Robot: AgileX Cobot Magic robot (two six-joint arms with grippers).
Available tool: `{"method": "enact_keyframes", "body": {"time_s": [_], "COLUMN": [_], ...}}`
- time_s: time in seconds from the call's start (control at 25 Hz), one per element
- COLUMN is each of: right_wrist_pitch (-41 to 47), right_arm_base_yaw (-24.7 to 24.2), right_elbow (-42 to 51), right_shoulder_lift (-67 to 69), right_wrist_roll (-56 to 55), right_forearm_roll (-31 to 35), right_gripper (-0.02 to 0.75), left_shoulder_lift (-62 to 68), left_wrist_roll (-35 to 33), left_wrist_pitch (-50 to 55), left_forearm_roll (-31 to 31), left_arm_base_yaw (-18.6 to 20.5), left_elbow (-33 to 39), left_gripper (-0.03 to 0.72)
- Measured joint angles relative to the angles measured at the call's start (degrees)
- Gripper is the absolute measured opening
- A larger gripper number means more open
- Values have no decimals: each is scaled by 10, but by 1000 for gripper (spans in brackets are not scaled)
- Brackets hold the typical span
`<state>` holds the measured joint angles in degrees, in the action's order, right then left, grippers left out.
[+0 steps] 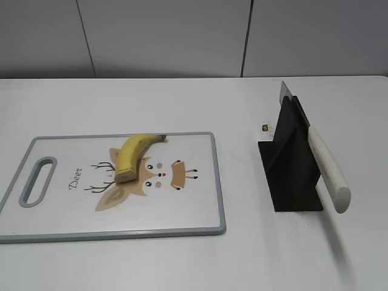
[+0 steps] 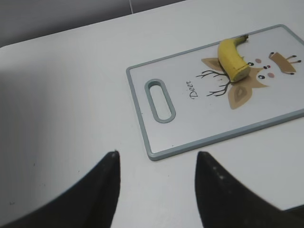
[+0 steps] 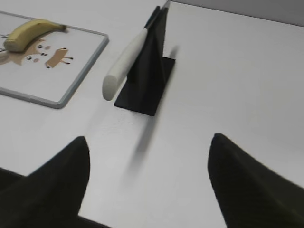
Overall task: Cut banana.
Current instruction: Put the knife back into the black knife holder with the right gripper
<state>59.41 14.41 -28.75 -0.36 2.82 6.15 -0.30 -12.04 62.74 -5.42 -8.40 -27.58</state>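
Observation:
The banana [image 1: 133,155], a short curved yellow piece with a flat cut end and a dark stem tip, lies on a white cutting board [image 1: 200,182] with a grey rim and a deer drawing. It also shows in the left wrist view [image 2: 232,58] and the right wrist view [image 3: 28,33]. A knife with a white handle [image 1: 327,173] rests slanted in a black stand [image 1: 291,170], also in the right wrist view [image 3: 128,59]. My left gripper [image 2: 156,156] is open and empty over the table, short of the board's handle end. My right gripper [image 3: 149,142] is open and empty, near the stand. Neither gripper shows in the exterior view.
The board [image 2: 199,123] has a grey handle slot [image 2: 159,100] at its left end. A small dark object [image 1: 265,127] lies on the white table behind the stand. A grey wall runs along the table's far edge.

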Motion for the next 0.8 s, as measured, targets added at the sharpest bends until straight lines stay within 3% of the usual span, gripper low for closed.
{"method": "enact_keyframes", "body": {"time_s": [0.32, 0.8], "right_wrist_pitch": [0, 0], "right_arm_base_yaw": [-75, -78], "right_elbow": [0, 0], "right_shoulder_lift": [0, 0], "right_wrist_roll": [0, 0], "right_forearm_roll": [0, 1], "right_gripper": [582, 583], "left_shoulder_lift": [0, 0], "left_wrist_roll": [0, 0], "left_wrist_pitch": [0, 0], "left_forearm_roll": [0, 0], "left_arm_base_yaw": [32, 51], "left_elbow": [0, 0], "left_gripper": [492, 492]}}
